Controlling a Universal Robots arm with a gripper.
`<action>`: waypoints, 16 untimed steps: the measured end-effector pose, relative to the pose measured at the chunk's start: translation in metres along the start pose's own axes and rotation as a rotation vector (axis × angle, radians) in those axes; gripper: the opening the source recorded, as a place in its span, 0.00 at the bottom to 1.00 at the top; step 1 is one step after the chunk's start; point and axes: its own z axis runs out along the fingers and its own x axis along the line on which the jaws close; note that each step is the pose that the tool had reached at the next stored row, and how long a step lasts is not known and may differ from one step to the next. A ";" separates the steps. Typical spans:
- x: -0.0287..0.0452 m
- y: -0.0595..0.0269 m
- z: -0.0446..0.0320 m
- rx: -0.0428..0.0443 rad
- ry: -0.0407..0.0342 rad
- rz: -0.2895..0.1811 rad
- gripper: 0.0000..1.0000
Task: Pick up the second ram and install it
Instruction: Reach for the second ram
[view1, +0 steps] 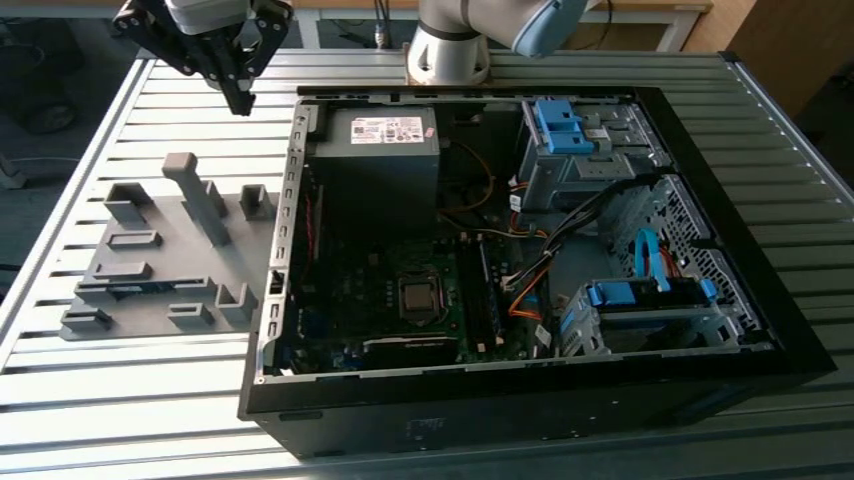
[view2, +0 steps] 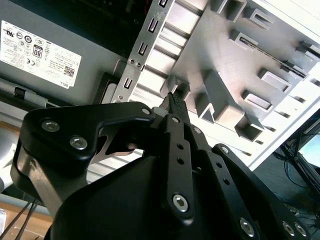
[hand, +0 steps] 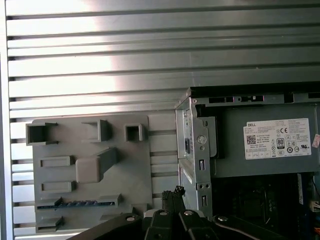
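The second ram (hand: 80, 203) is a slim blue-green stick standing on edge in a slot of the grey holder plate (hand: 135, 165), seen in the first wrist view. In the exterior view it shows as a bluish strip (view1: 134, 290) low on that plate (view1: 160, 215), on the exterior view's left. My gripper (view1: 240, 100) hangs above the table beyond the plate's far end, well away from the stick. Its black fingertips (hand: 175, 192) are pressed together with nothing between them. In the second wrist view the gripper (view2: 173, 98) points toward the gap between plate and case.
An open black computer case (view1: 534, 400) lies beside the plate, with a grey power supply (view1: 380, 135), the motherboard (view1: 400, 300), orange and blue cables and blue drive-bay clips (view1: 561, 125). The case's metal rear edge (hand: 192, 145) stands next to the plate. Everything rests on a slatted metal table (view1: 160, 90).
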 end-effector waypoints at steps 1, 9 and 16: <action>0.0007 -0.0001 0.0000 0.0000 0.0000 0.000 0.11; 0.0156 -0.0012 -0.0003 0.0000 0.0000 0.000 0.11; 0.0331 -0.0025 -0.0007 0.0000 0.0000 0.000 0.11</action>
